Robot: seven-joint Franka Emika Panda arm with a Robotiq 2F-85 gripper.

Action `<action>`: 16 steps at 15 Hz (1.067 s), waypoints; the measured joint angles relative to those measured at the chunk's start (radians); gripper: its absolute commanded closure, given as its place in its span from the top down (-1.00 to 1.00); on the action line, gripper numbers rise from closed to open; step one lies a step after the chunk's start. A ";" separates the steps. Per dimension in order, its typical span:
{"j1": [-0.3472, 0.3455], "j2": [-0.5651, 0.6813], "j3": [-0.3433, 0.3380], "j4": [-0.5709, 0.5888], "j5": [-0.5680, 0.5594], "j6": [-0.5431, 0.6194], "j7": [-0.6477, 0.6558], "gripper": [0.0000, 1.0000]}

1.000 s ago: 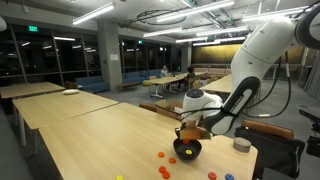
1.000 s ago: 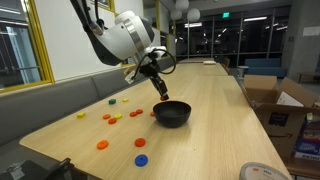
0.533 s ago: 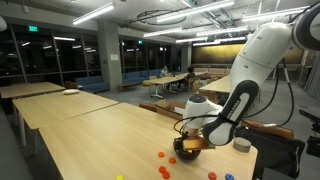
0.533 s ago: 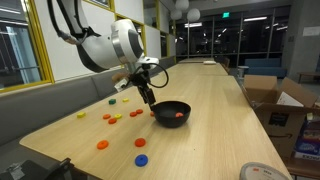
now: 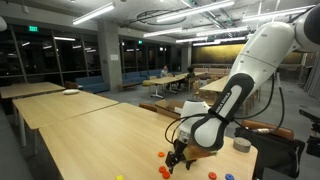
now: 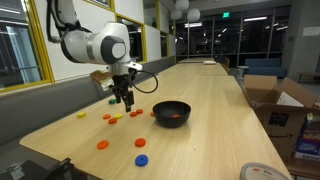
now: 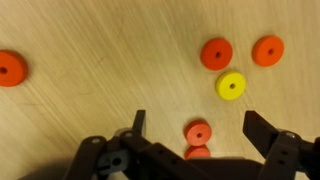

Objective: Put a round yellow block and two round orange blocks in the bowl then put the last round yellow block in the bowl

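Fetching stage of a pick-and-place cycle. The tool (image 6: 123,100) hung low over the worktop (image 6: 200,90), apart from the bowl (image 6: 171,104), on the side of the bowl where the loose coloured pieces lay scattered. The black bowl stood upright and held at least one orange-red piece (image 6: 177,116); whether a yellow one also lay in it could not be told. In the wrist view the tool (image 7: 195,118) was spread wide and gripped nothing. A round orange-red block (image 7: 197,131) lay on the worktop between its fingers (image 7: 139,122), roughly centred. A second orange-red piece (image 7: 198,152) lay just beside that block, partly hidden by the tool's body; whether the two touched was unclear. A round yellow block (image 7: 232,86) and further orange discs (image 7: 216,53) lay outside the fingers' span, none of them in the bowl. In an exterior view the arm covered most of the bowl, and the tool (image 5: 178,155) pointed down at the pieces next to it. Judged step: pick-up of the second round orange block, the bowl's fill being incomplete. The next move called for a sideways move past the centred block towards the other pieces, a descent until the fingers flanked one alone, a closing that spared its neighbour, then a lift and a carry over the bowl's rim
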 measured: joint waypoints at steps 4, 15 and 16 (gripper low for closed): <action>-0.142 0.032 0.167 0.067 0.132 -0.157 -0.276 1.00; 0.081 0.158 -0.057 0.234 0.110 -0.456 -0.602 1.00; 0.111 0.164 -0.073 0.235 0.084 -0.444 -0.597 1.00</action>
